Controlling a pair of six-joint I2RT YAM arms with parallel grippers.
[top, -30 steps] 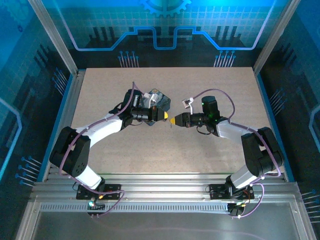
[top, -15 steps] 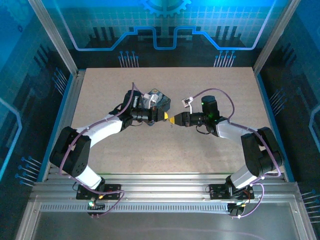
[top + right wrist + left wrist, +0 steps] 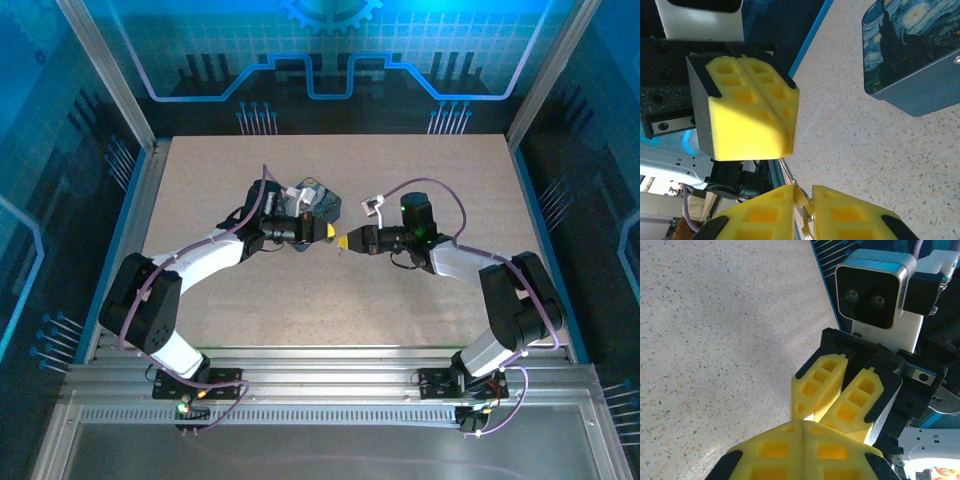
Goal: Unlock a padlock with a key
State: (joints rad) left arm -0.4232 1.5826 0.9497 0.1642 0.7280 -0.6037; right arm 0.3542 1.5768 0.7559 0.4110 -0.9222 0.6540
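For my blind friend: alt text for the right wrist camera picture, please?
Two yellow pincers face each other over a speckled table: the left pincer, shut, above, and the right pincer below with a thin metal piece in its narrow gap. A box with a starry picture lies upper right.

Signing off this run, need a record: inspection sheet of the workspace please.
Surface: speckled table, no spills seen.
Job's things: padlock not made out; thin metal piece in the right gripper's gap.
Clutter: picture box beside the left gripper.
Grippers: left gripper shut; right gripper nearly closed; tips face each other, close.
Cables: purple cables looped along both arms.
Surroundings: blue-lit enclosure panels.
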